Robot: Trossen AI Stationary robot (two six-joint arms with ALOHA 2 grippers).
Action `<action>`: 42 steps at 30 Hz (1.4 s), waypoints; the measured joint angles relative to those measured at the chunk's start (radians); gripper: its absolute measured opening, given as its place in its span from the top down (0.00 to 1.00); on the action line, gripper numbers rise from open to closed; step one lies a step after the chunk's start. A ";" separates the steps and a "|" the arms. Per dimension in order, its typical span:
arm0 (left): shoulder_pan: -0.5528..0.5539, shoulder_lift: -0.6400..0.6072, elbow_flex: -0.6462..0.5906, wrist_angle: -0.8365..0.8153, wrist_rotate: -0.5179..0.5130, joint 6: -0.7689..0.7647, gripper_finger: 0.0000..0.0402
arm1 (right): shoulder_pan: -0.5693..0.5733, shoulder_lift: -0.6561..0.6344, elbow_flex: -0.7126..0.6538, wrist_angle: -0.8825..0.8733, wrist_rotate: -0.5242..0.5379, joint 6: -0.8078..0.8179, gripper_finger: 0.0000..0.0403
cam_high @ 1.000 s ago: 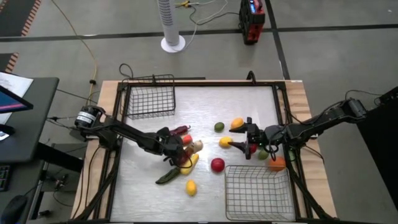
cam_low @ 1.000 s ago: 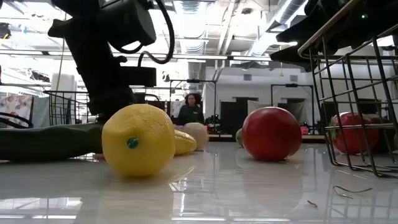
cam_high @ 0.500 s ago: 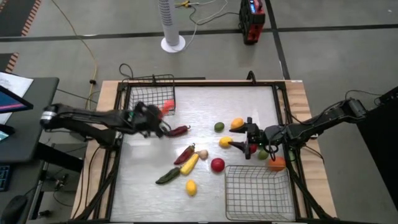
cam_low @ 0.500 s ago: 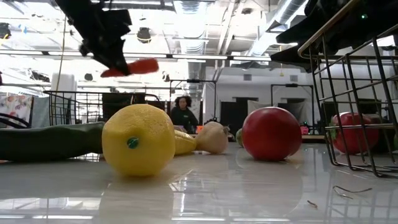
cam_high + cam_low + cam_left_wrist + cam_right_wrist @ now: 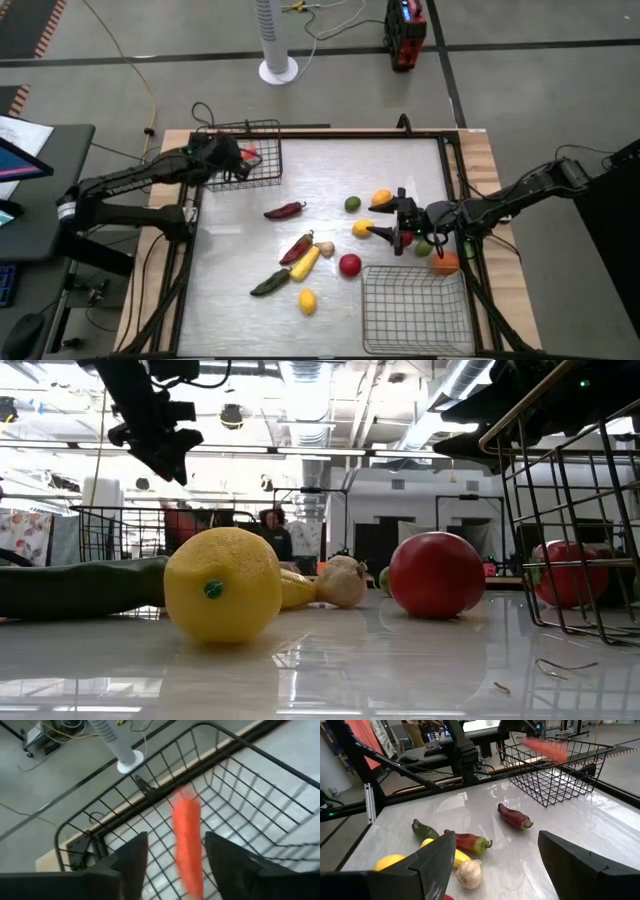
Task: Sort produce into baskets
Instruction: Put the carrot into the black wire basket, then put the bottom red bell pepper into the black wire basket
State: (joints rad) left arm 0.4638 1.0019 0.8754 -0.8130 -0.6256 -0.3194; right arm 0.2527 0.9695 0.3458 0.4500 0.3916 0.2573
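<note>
**Orange carrot dropping into the far basket**

Orange against dark wire: from above, the left end effector (image 5: 232,160) sits over the near rim of the far basket (image 5: 262,172), with a small reddish piece (image 5: 248,153) just beyond its tips. The right end effector (image 5: 400,232) waits among the round fruit beside the near basket (image 5: 415,310). Loose on the tabletop (image 5: 330,170), well apart from the left arm: a dark red pepper (image 5: 284,210), a yellow banana-like piece (image 5: 305,263) and a green one (image 5: 268,284).

At tabletop level, a lemon (image 5: 222,585) and a red tomato (image 5: 436,574) fill the foreground; the left arm hangs high, far behind them.

Left wrist: fingers spread apart, nothing between them touching, and the carrot (image 5: 187,837) blurred just ahead, over the basket's grid floor. It looks released and falling.

Right wrist: fingers spread wide and empty, the orange streak (image 5: 545,748) over the far basket.

To finish well, I'd hold that left end effector steady above the rim until the carrot settles, then lift clear without catching wire.
</note>
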 joint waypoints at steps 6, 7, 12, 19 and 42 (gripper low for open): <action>0.023 -0.001 0.027 0.030 0.304 0.103 0.34 | 0.001 0.000 0.000 0.000 0.000 -0.003 0.23; 0.007 -0.001 0.022 0.055 0.373 0.098 0.34 | 0.001 0.000 0.000 0.000 0.000 -0.004 0.23; -0.150 0.039 -0.010 0.128 0.545 0.045 0.37 | 0.000 0.000 0.000 -0.005 0.000 -0.004 0.23; -0.377 0.186 -0.028 0.159 0.507 -0.037 0.44 | 0.000 0.000 -0.001 -0.008 0.000 -0.003 0.23; -0.617 0.665 0.050 0.610 0.419 -0.260 0.38 | 0.000 0.000 -0.001 -0.017 0.001 0.003 0.23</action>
State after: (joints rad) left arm -0.1533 1.6670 0.9256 -0.2029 -0.2063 -0.5796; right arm 0.2531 0.9699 0.3450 0.4326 0.3927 0.2605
